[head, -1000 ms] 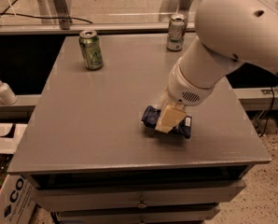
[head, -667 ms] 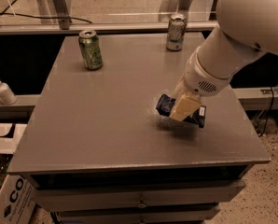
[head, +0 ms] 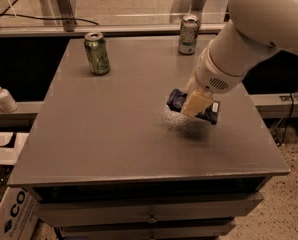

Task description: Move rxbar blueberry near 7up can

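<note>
The rxbar blueberry [head: 178,100] is a dark navy wrapper held in my gripper [head: 195,104], lifted a little above the grey table [head: 114,129] right of its middle. The cream fingers [head: 197,103] are shut across the bar, hiding its centre. The 7up can [head: 188,34], pale silver with green marks, stands upright at the table's far edge, well behind the gripper. My white arm reaches in from the upper right.
An all-green can [head: 97,53] stands upright at the far left of the table. A white pump bottle [head: 2,96] sits on a ledge to the left. A cardboard box [head: 11,211] is on the floor at lower left. A drawer front runs below the table.
My gripper has lifted the rxbar off the table and carried it up and toward the far right, closer to the 7up can.
</note>
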Motion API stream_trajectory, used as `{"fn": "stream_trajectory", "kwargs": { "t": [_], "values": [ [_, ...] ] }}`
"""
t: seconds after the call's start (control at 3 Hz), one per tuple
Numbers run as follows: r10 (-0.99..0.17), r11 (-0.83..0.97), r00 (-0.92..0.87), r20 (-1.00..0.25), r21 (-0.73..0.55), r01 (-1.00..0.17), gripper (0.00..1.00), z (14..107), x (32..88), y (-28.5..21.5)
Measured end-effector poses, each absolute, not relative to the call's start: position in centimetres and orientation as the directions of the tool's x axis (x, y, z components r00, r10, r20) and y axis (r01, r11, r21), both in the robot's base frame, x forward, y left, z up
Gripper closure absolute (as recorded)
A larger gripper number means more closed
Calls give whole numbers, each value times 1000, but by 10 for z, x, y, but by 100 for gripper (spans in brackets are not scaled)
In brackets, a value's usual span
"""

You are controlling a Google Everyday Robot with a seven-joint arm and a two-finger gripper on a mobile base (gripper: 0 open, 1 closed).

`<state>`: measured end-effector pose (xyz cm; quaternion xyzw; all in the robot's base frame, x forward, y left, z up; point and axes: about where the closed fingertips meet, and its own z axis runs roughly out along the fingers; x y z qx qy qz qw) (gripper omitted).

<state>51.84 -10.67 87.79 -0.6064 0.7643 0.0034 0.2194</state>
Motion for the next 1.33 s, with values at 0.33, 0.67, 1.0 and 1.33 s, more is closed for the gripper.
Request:
{"fn": "stream_trajectory", "kwargs": {
  "t": [0.33, 0.67, 1.0, 1.33],
  "values": [
    [-925, 302, -175, -338, -373, -877, 100, 896, 563, -118],
    [-931, 314, -175, -320, -461, -830, 100, 907, 609, -127],
    [-936, 312, -164, -311, -518, -797, 100, 914, 655, -133],
    [-936, 311, -164, -311, -517, -797, 100, 913, 654, -133]
  ]
}}
